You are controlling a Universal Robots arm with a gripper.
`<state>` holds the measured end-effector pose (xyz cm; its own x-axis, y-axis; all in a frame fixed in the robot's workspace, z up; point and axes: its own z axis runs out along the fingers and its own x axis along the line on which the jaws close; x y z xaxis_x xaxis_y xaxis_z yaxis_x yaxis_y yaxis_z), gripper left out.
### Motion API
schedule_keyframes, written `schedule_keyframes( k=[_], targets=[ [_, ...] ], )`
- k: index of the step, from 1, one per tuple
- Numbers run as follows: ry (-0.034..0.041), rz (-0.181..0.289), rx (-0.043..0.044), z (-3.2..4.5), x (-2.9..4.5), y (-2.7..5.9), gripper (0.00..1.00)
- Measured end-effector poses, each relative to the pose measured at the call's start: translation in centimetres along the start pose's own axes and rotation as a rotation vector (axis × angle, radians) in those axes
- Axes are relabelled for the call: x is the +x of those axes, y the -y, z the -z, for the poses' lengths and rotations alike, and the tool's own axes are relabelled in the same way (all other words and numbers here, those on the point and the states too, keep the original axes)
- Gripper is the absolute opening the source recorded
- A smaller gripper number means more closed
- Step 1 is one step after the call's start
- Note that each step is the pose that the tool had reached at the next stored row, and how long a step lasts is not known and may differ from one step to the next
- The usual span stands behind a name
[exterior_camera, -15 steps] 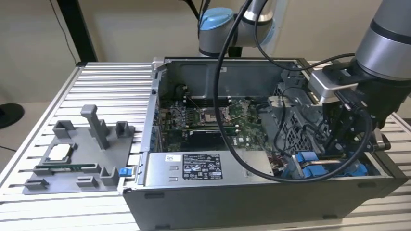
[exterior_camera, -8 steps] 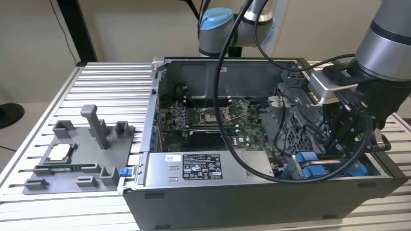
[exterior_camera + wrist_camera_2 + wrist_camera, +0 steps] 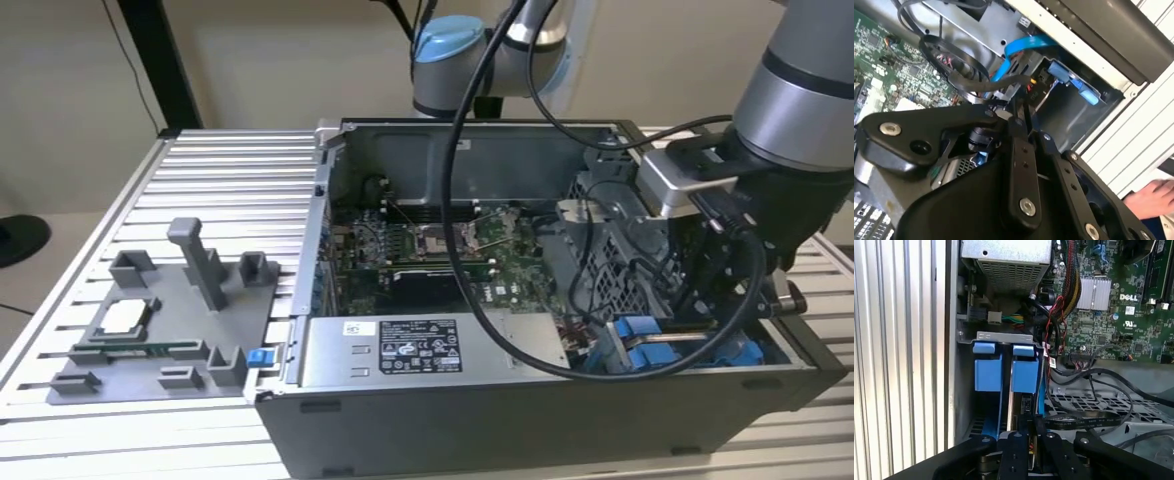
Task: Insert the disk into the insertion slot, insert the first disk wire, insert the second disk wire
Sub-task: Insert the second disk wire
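Blue plastic is my landmark here: the bright blue tabs of the insertion slot (image 3: 1004, 367) sit in the corner of the open computer case (image 3: 534, 410), at the exterior view's right, beside the grey power supply box (image 3: 400, 350). In the first wrist view I look straight along the slot, and the disk (image 3: 1019, 405) appears to be seated edge-on between the blue rails, its long axis running away from the gripper (image 3: 1026, 427) toward the blue tabs. I judge the disk step done, though most of the drive body is hidden.

The gripper sits just at the near end of the slot, directly in line with it. Its black fingers (image 3: 1021, 117) look pressed close together around a dark wire connector (image 3: 1029, 417), so I read it as clenched on that wire rather than released; the contact itself is partly hidden by the linkage. A flat black cable (image 3: 1089, 419) trails from there across the perforated metal cage (image 3: 1104, 402). A blue flat cable (image 3: 1024, 47) loops nearby, and the motherboard (image 3: 441, 255) lies further in.

The arm (image 3: 801, 110) reaches steeply down into the case from above, wrist pointed into that corner. The case rests on a ribbed aluminium surface (image 3: 227, 180), where a person's hand (image 3: 1151, 197) shows at the edge
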<state>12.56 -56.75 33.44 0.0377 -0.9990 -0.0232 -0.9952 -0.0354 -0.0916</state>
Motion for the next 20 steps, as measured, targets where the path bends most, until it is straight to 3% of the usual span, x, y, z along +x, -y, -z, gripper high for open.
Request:
schedule_keyframes(
  k=[6, 7, 9, 20],
  targets=[
    [-0.0026, -0.003, -0.0002, -0.32, -0.06, -0.03, 0.0],
    [-0.0027, -0.003, -0.0004, -0.22, -0.08, -0.02, 1.0],
    [0.0044, -0.004, -0.0005, 0.04, -0.04, 0.0, 1.0],
    [0.0026, -0.004, -0.0015, 5.08, -0.1, 0.47, 1.0]
  ],
)
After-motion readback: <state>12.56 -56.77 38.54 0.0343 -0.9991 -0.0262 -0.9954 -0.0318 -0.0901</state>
